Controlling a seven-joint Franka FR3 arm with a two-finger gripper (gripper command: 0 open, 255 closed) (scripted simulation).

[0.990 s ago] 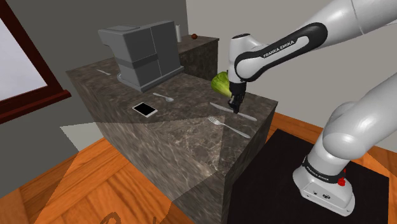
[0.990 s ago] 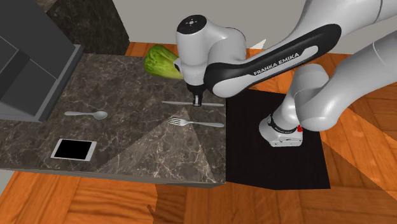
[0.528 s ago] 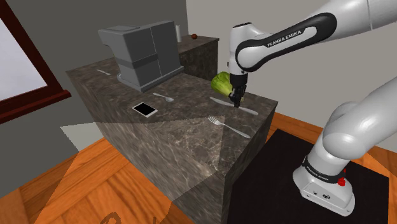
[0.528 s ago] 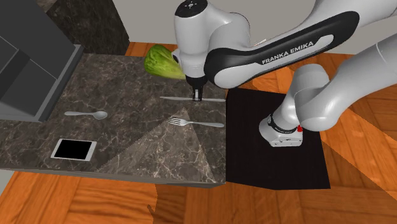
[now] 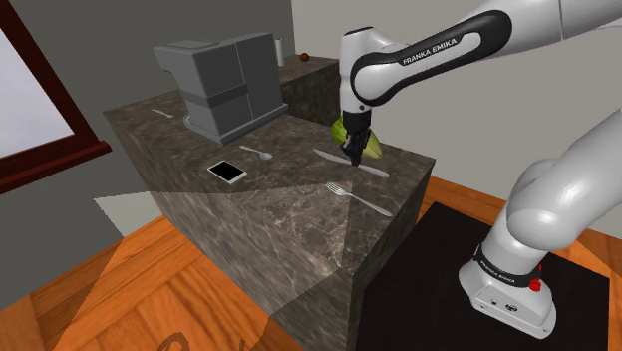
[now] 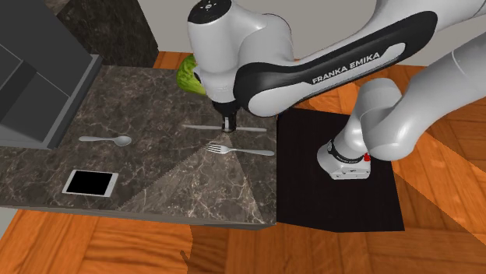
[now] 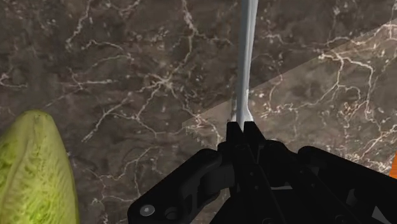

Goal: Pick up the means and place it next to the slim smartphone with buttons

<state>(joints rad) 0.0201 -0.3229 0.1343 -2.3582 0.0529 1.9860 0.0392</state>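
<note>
Wrist view: tool clasps knife; second exterior view: phone well apart

Slim grey knife, level, clasped midway

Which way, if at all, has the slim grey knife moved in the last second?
Yes. In the second exterior view the slim grey knife, clasped in the black pincer, has slid left relative to the silver fork.

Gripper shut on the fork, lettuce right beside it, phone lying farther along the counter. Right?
No: the gripper is shut on the knife, not the fork, as the wrist view shows; the fork lies free on the counter. Lettuce beside it and phone farther along are correct.
</note>
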